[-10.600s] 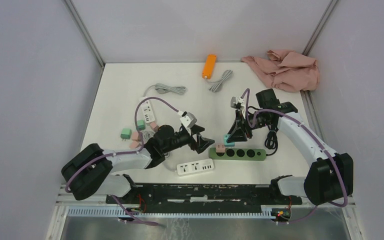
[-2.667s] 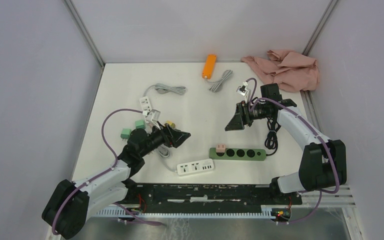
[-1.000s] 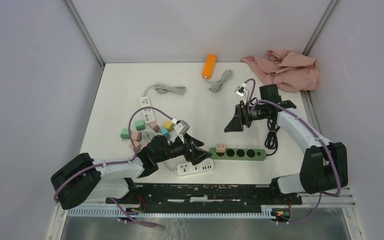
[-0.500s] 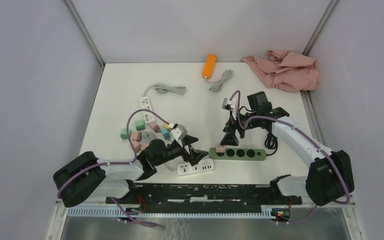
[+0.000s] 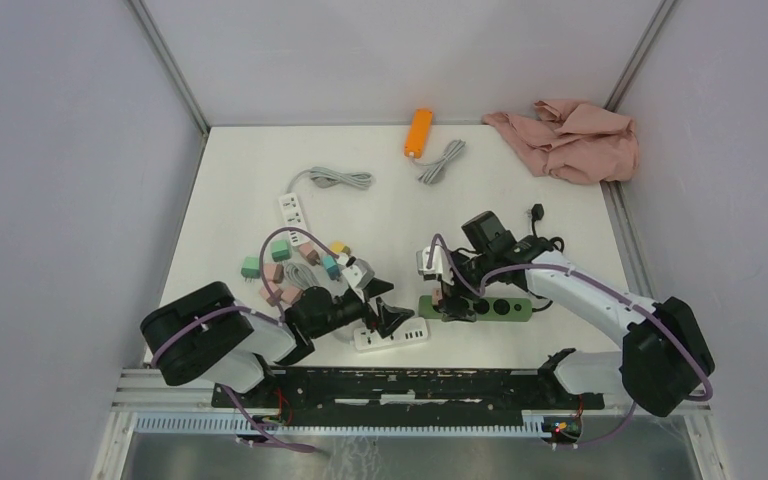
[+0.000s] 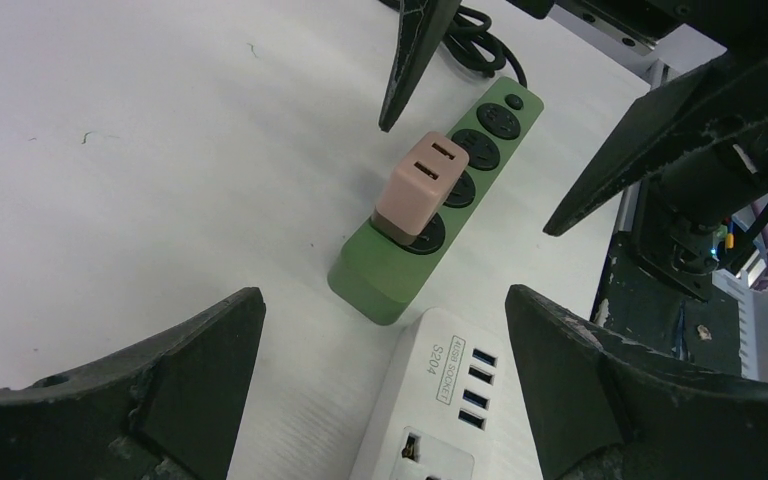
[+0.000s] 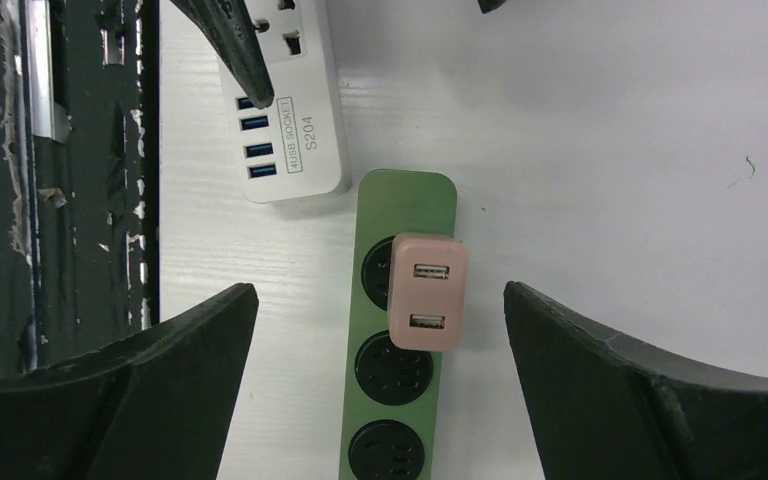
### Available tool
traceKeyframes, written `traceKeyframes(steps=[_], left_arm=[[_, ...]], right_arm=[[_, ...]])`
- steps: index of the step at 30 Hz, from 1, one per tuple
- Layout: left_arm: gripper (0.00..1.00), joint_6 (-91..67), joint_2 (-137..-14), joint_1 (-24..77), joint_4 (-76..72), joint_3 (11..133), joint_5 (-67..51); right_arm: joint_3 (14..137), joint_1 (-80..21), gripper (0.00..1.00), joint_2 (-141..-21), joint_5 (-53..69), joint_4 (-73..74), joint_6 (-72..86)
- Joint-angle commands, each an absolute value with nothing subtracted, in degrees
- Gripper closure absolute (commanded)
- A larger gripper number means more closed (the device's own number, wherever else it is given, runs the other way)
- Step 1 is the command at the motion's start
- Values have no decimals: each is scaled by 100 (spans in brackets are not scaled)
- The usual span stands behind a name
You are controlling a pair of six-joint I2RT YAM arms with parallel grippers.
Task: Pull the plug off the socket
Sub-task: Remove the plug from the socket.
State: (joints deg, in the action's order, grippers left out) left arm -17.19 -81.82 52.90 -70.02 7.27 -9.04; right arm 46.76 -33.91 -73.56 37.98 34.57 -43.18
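Observation:
A pink plug (image 7: 427, 290) with two USB ports sits in the end outlet of a green socket strip (image 5: 495, 307). My right gripper (image 5: 450, 302) hangs directly over it, open, one finger on each side and touching neither plug (image 6: 415, 190) nor strip (image 7: 405, 205). In the top view the plug is partly hidden under that gripper. My left gripper (image 5: 388, 303) is open too, low over the table just left of the strip's end (image 6: 385, 275), with nothing between its fingers.
A white USB power strip (image 5: 390, 334) lies right under the left gripper, near the front edge. Several coloured plugs (image 5: 290, 265) and another white strip (image 5: 293, 210) lie at the left. An orange strip (image 5: 418, 131), grey cords and a pink cloth (image 5: 570, 135) are at the back.
The right gripper came down to straddle the pink plug, opening wide. The left gripper drew nearer the white strip and opened slightly more.

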Motion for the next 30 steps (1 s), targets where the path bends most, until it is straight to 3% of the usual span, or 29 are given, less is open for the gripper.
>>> traceKeyframes(steps=[1, 3, 6, 10, 14, 19, 25, 30], left_arm=[[4, -1614, -8368, 5285, -7831, 795, -844], [4, -1642, -8386, 5274, -7875, 775, -829], [4, -1669, -8393, 5250, -7960, 735, -793], [4, -1693, -8401, 5247, -8054, 677, -780], [4, -1696, -8410, 5238, -8071, 675, -784], [4, -1705, -8415, 5234, -8069, 676, -790], [4, -1773, -8408, 5236, -7981, 738, -792], [7, -2465, -8168, 5237, -6539, 1334, -508]], right_arm=[[4676, -3706, 0, -7459, 3254, 3166, -4589], [4676, -3853, 1, -7553, 3091, 3096, -4572], [4795, -3978, 12, -7749, 2853, 3136, -4504], [4924, -4044, 42, -7905, 2729, 3255, -4484], [4963, -4045, 63, -7879, 2709, 3316, -4478], [5155, -4047, 98, -7873, 2777, 3507, -4350], [5274, -3842, 100, -7726, 3141, 3635, -4193], [5275, -3494, 100, -7445, 3712, 3660, -4083]])
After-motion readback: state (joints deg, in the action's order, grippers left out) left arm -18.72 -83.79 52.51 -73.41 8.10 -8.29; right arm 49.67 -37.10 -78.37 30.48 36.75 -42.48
